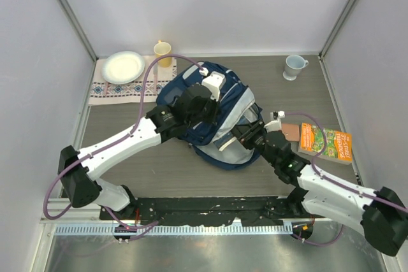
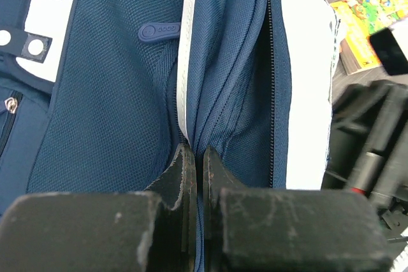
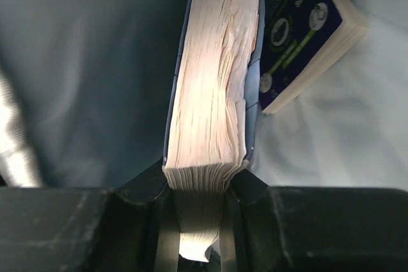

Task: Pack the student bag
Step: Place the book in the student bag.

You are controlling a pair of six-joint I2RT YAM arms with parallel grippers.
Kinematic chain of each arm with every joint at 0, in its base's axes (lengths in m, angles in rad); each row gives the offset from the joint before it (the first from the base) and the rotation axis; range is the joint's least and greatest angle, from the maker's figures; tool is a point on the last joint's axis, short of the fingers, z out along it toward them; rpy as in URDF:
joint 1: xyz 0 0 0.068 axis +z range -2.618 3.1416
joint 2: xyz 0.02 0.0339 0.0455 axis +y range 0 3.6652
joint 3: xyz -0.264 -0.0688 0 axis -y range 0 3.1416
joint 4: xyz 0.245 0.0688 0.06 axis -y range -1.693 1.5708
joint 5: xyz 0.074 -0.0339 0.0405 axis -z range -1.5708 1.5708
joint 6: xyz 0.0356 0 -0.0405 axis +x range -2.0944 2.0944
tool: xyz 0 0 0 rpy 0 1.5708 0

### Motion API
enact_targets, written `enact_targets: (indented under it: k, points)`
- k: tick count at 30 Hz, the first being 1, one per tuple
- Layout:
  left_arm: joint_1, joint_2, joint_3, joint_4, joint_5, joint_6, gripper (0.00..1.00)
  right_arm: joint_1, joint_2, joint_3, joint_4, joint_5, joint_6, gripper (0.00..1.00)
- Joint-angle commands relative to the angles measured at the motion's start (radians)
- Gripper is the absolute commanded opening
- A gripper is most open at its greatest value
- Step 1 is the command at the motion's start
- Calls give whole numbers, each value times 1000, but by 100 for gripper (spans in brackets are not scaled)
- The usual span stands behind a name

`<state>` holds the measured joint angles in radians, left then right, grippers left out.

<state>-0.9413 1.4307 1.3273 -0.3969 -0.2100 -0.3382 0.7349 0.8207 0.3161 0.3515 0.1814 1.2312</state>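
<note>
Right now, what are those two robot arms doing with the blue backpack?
The left arm's fingers are pinched shut on the student bag fabric beside its zipper, holding the opening up. The right arm's fingers grip a thick book, its far end inside the bag, where another book seems to lie already. An orange book waits on the table.

We could read no words anywhere. The raised lettering on the zip pull (image 2: 159, 30) of the backpack (image 2: 108, 125) was too small, and the orange book's (image 1: 326, 144) cover print, right of the backpack, was blurred.
</note>
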Motion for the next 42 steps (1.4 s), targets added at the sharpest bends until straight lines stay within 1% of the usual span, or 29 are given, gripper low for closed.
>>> enact_targets:
  k: [1, 2, 3, 5, 6, 8, 9, 11, 13, 15, 17, 19, 20, 21, 23, 24, 25, 26, 28, 30, 31, 32, 35, 37, 40, 42]
  points:
    - [2, -96, 49, 184, 52, -22, 0, -17, 121, 81, 334, 4, -2, 1]
    - [4, -101, 44, 187, 54, -21, 0, -19, 192, 84, 371, 1, -7, 1]
    - [9, -102, 41, 187, 63, -22, 0, -26, 227, 87, 442, 0, -13, 1]
    - [13, -118, 29, 194, 75, -22, 0, -34, 343, 100, 510, -5, -19, 1]
    - [18, -122, 20, 196, 84, -28, 0, -37, 388, 101, 597, -7, -19, 1]
    - [29, -142, 4, 205, 104, -44, 0, -63, 460, 132, 679, -40, 0, 1]
    - [45, -150, -19, 219, 121, -67, 0, -71, 539, 150, 734, -60, 11, 1]
    - [73, -170, -42, 234, 139, -85, 0, -75, 612, 199, 767, -100, 20, 1]
    - [87, -176, -60, 242, 158, -97, 0, -75, 711, 215, 834, -114, 45, 1]
    - [99, -185, -71, 248, 169, -102, 0, -75, 764, 215, 897, -76, 68, 1]
    - [104, -188, -74, 259, 173, -105, 0, -75, 813, 219, 903, -59, 76, 1]
    - [108, -185, -74, 256, 176, -108, 0, -72, 827, 225, 862, -57, 68, 5]
    - [111, -187, -76, 256, 185, -110, 0, -71, 828, 238, 803, -62, 54, 8]
    - [111, -187, -82, 263, 192, -113, 0, -71, 830, 247, 764, -78, 45, 15]
    - [113, -184, -85, 271, 204, -119, 0, -71, 831, 282, 687, -102, 13, 19]
    - [113, -181, -85, 273, 204, -120, 0, -71, 831, 297, 579, -115, -2, 22]
    - [111, -177, -86, 271, 207, -122, 0, -71, 831, 311, 523, -118, -13, 24]
    - [111, -179, -88, 270, 205, -124, 0, -71, 833, 340, 404, -125, -16, 26]
    - [113, -187, -96, 273, 205, -128, 0, -69, 831, 342, 366, -135, -33, 31]
    - [114, -194, -111, 279, 195, -131, 0, -68, 815, 318, 340, -138, -39, 41]
    - [114, -199, -114, 277, 189, -131, 0, -68, 805, 308, 325, -122, -47, 52]
    - [116, -203, -117, 277, 185, -130, 0, -68, 786, 307, 258, -115, -52, 56]
    - [121, -204, -129, 277, 182, -133, 0, -69, 756, 301, 181, -106, -81, 64]
    - [122, -204, -131, 279, 182, -134, 0, -69, 735, 291, 178, -112, -91, 68]
    - [122, -197, -135, 276, 176, -134, 0, -69, 696, 285, 100, -94, -113, 71]
    - [122, -197, -140, 277, 172, -134, 0, -69, 658, 284, 64, -69, -113, 71]
